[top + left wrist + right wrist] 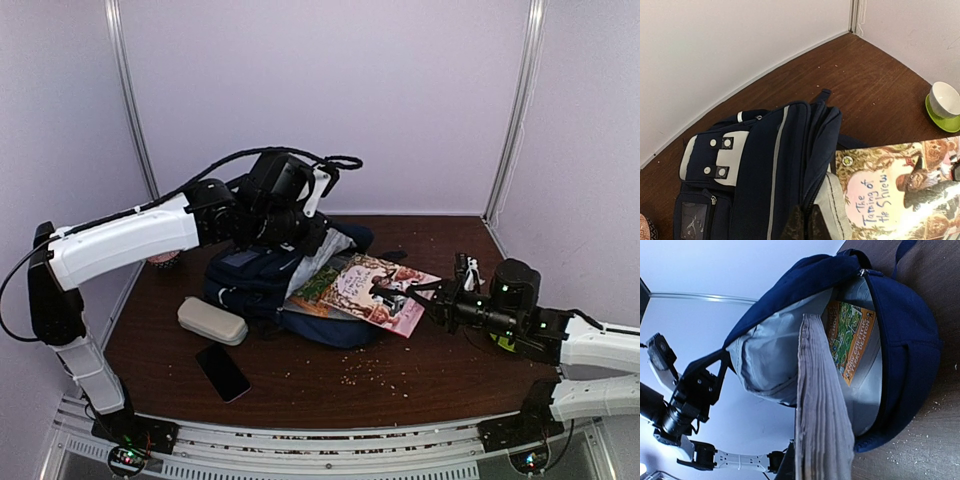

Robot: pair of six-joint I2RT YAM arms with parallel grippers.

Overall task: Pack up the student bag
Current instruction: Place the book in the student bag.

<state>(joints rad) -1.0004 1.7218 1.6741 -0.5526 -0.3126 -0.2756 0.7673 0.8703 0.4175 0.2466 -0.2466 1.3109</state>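
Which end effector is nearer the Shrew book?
Right. The right end effector grips the Shrew book's outer edge; the left end effector holds up the bag's rim, beside the book's far end.

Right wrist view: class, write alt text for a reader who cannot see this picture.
A thick book, seen edge-on, sticks into the open navy backpack, whose pale lining shows. A second book with a green and orange cover lies inside. At left, the left claw holds the bag's upper edge.

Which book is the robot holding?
The pink Taming of the Shrew book; the right gripper pinches its edge. The green-and-orange book lies untouched inside the bag.
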